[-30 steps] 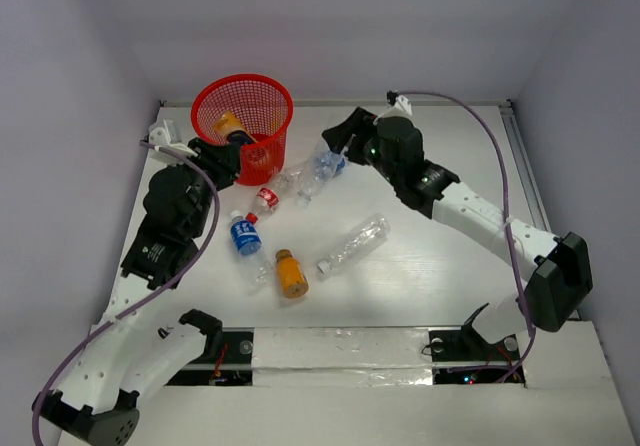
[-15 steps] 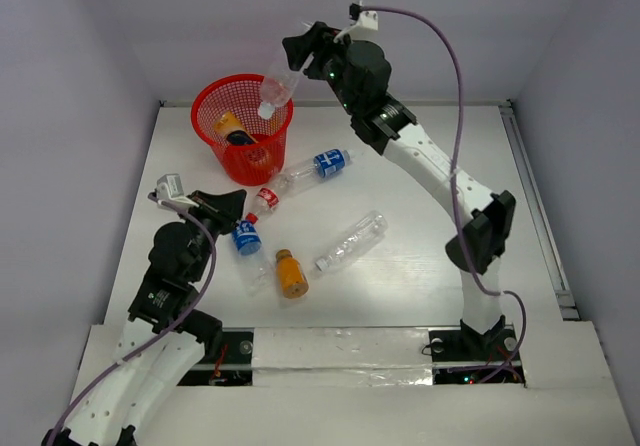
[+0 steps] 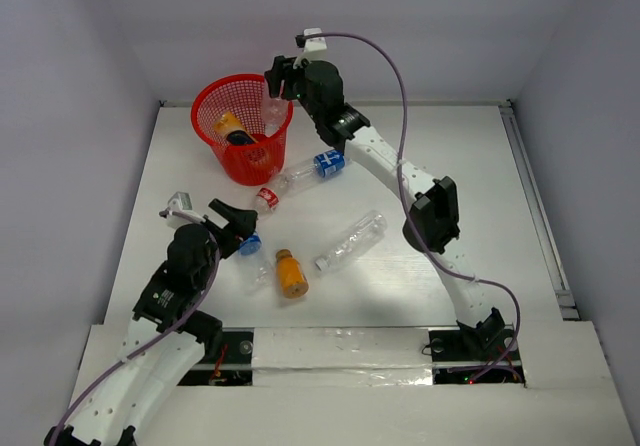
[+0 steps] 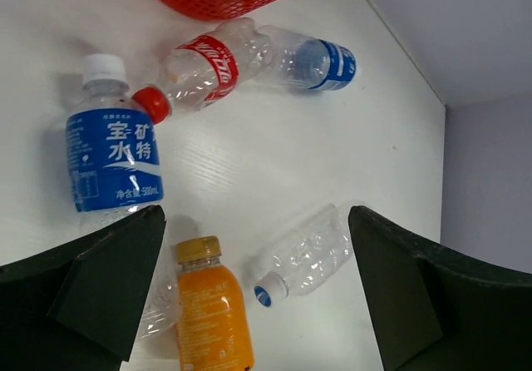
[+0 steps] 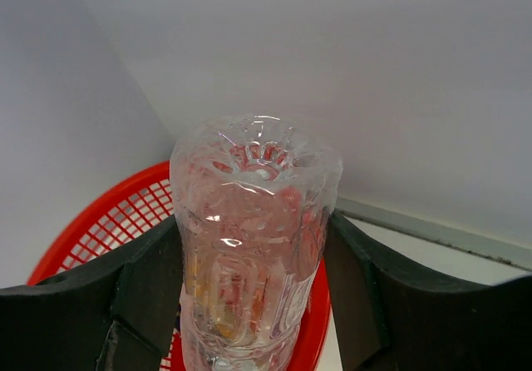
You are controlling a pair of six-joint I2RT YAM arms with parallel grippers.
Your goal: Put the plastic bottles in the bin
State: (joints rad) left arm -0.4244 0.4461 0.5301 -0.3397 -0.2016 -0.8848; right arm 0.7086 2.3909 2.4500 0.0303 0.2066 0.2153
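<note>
Plastic bottles lie scattered on the white, faintly grained desk [image 3: 480,156], which is closed in by plain pale grey walls [image 3: 420,26]. The right tool [image 3: 280,81] is clenched on a clear bottle [image 5: 253,238], held upside down with its base towards the wrist camera, over the edge of the red mesh bin [image 3: 212,101]. Inside the bin, below and to one side of that tool, lies an orange-filled bottle [image 3: 230,126]. The left tool [image 3: 232,224] is released, its fingers spread wide and holding nothing, low over the desk. A white-capped blue-labelled bottle [image 4: 112,159] lies just beside one finger, a stubby orange bottle [image 4: 212,313] between the fingers, and a clear blue-capped bottle [image 4: 307,254] nearer the other. Farther ahead, by the bin's foot, a red-labelled bottle [image 4: 204,67] touches another blue-labelled one [image 4: 320,59].
</note>
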